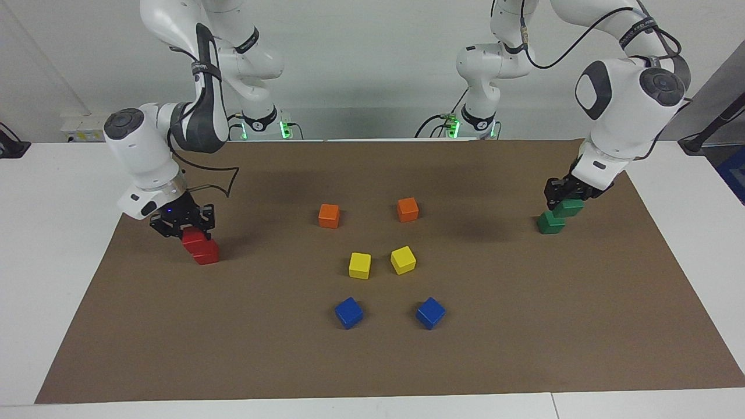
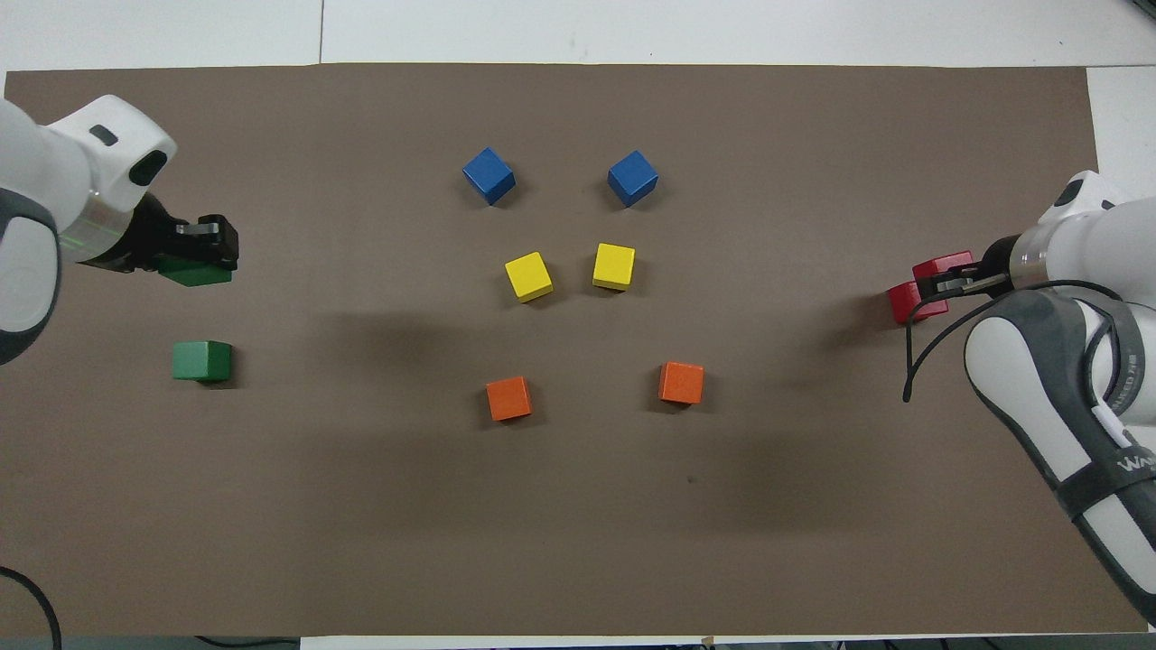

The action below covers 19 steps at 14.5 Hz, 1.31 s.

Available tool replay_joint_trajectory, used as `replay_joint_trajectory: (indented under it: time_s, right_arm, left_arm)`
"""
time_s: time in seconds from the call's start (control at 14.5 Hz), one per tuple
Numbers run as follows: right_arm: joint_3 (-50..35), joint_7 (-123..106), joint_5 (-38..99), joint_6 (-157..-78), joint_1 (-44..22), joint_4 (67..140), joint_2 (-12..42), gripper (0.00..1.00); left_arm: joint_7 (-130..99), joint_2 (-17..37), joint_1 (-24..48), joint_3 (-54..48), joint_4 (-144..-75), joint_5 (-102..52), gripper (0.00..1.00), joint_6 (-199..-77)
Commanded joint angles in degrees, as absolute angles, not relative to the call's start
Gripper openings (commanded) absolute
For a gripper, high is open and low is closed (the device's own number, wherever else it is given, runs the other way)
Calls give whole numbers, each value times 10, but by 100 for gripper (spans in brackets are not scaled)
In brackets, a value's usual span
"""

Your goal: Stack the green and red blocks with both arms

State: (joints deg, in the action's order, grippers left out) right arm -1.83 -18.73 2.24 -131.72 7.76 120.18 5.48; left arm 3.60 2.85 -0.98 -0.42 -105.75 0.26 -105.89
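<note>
Green and red blocks sit at the two ends of the brown paper mat (image 1: 524, 349), one pair under each arm. They are small painted cubes with no long axis, flat-faced and square-edged.

At the left arm's end, the left gripper (image 1: 567, 199) is clamped on the upper green block (image 1: 570, 208), its black fingers pressed to the block's sides. That block hangs level. The lower green block (image 1: 550, 223) lies flat on the mat well below the held one; in the facing view the two overlap, but they do not touch. In the overhead view the held block (image 2: 194, 273) and the resting one (image 2: 201, 360) appear apart, the gripper (image 2: 194, 262) covering most of the held cube.

At the right arm's end, the right gripper (image 1: 189, 230) is closed on the upper red block (image 1: 193, 238), which is held clear above the lower red block (image 1: 206, 253). From overhead the gripper (image 2: 944, 284) hides the middle of the red pair, with the upper (image 2: 939, 267) and lower (image 2: 901, 301) cubes showing on either side.

Between the two grippers, well apart from both, lie two orange cubes (image 1: 329, 216), two yellow cubes (image 1: 359, 265) and two blue cubes (image 1: 348, 312), all glossy and variously turned on the matte paper.
</note>
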Motion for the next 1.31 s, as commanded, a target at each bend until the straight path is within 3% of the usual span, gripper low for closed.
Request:
replay_joint_trajectory:
  time_s: [0.0,0.14,0.48,1.24]
  right_arm:
    - [-27,-210,39,-1328,91,1205,57,0]
    - [-26,-206,39,-1330,89,1205,59,0]
    - [-26,-205,38,-1351,89,1205,73,0]
    - [-25,-201,38,-1356,98,1215,76,0]
  left_arm:
    - [90,-31,-46,-10,-1171,-9,0,-1147]
    - [105,-53,-56,-9,-1238,-9,0,-1216]
    - [114,-55,-68,-9,-1304,-18,0,-1292]
    - [109,-47,-88,-8,-1353,-51,0,-1360]
